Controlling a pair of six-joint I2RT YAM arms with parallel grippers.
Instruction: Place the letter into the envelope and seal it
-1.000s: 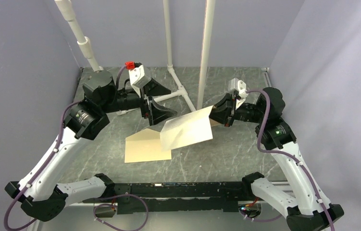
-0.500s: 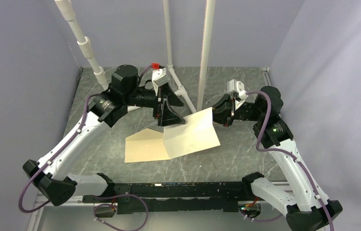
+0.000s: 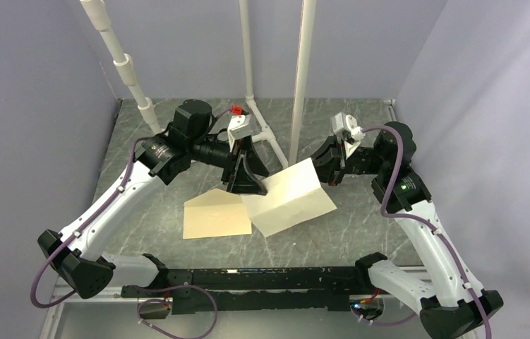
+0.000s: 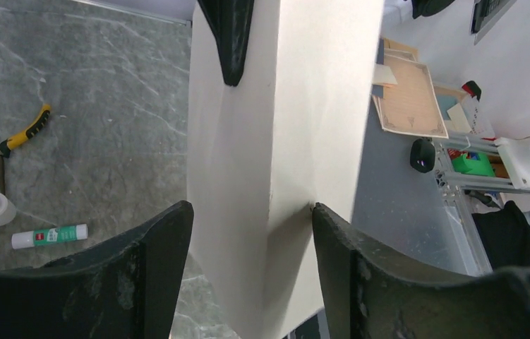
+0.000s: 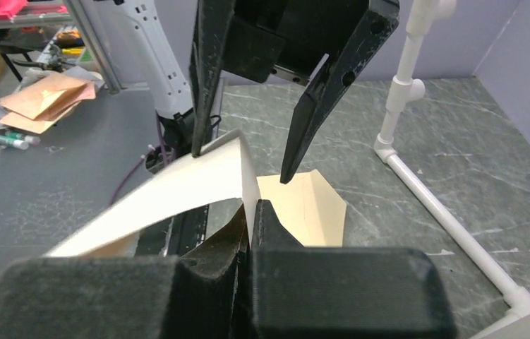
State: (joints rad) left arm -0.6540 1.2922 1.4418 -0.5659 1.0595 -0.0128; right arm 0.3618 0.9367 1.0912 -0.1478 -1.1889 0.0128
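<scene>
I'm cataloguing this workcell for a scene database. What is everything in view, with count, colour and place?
letter: one, cream, folded, held up at the table's centre
envelope: one, tan, flat on the table, left of the letter
pliers: one pair, yellow handles, on the table, seen only from the left wrist
glue stick: one, white with a green label, near the pliers
PVC pipes: several, white, at the back
table: one, grey marbled
left gripper: black, open, fingers straddling the letter's left end
right gripper: black, shut on the letter's right corner
</scene>
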